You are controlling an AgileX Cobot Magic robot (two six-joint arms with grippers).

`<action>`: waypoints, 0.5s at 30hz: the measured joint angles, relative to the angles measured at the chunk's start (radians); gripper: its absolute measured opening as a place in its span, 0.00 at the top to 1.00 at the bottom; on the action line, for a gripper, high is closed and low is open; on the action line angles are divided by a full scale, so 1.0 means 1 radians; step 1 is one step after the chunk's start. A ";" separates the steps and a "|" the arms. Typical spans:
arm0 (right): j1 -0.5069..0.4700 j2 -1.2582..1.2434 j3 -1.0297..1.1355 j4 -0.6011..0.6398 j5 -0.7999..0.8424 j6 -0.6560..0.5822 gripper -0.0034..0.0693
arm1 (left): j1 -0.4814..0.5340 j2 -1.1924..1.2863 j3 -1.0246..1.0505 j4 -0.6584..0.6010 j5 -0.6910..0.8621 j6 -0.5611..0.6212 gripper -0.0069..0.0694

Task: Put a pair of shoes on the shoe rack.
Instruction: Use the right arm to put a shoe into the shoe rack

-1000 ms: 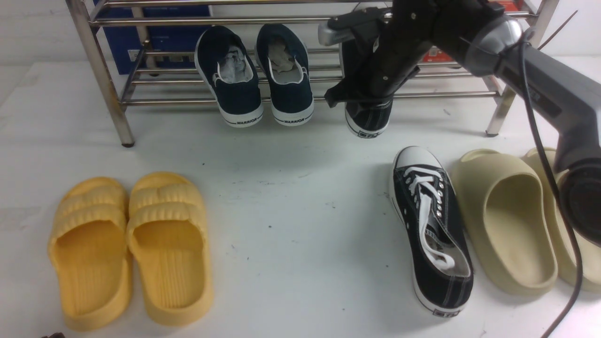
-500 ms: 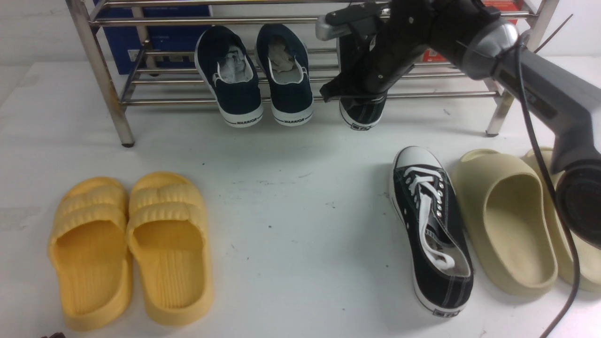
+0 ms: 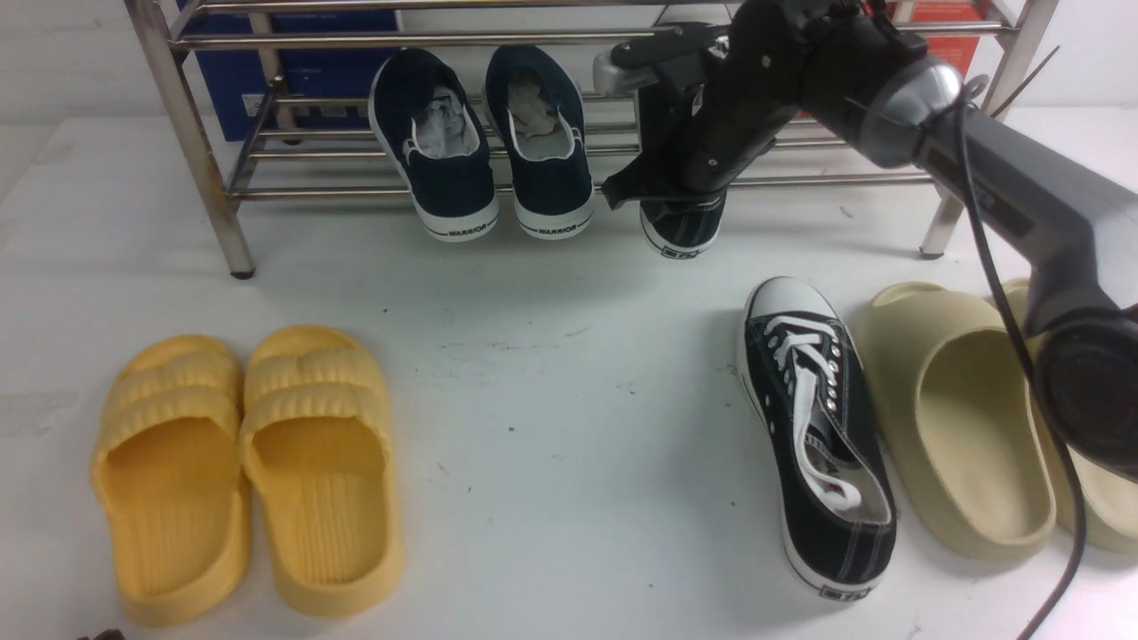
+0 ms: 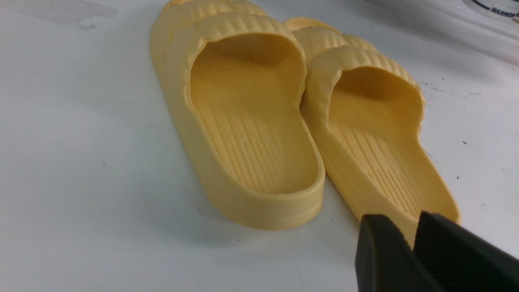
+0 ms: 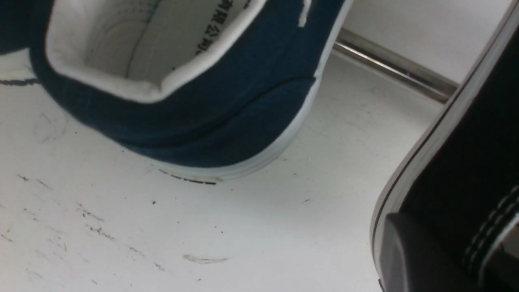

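One black canvas sneaker (image 3: 680, 227) hangs heel-down from my right gripper (image 3: 692, 164), which is shut on it at the front of the steel shoe rack (image 3: 191, 133), just right of the navy slip-ons. In the right wrist view a finger (image 5: 409, 255) presses the sneaker's black side (image 5: 478, 162), well above the table. The second black sneaker (image 3: 822, 427) lies on the table at the right, toe toward the rack. My left gripper (image 4: 405, 227) is partly open and empty, low behind the heel of a yellow slide.
Two navy WARRIOR slip-ons (image 3: 444, 142) rest on the rack's lower shelf; one shows in the right wrist view (image 5: 202, 113) beside a rack bar (image 5: 397, 69). Yellow slides (image 3: 249, 462) lie front left. Beige slides (image 3: 960, 418) lie right of the second sneaker.
My right gripper has carried the held sneaker a little left and farther back toward the rack's lower shelf. The other shoes and the left arm have not moved.
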 joint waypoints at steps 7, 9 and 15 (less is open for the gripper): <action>0.000 0.000 0.000 -0.001 0.000 0.000 0.91 | 0.000 0.000 0.000 0.000 0.000 0.000 0.71; 0.000 0.000 0.000 -0.001 0.000 0.000 0.91 | 0.000 0.000 0.000 0.000 0.000 0.000 0.71; 0.001 0.000 0.000 -0.004 0.000 0.000 0.90 | 0.000 0.000 0.000 0.000 0.000 0.000 0.70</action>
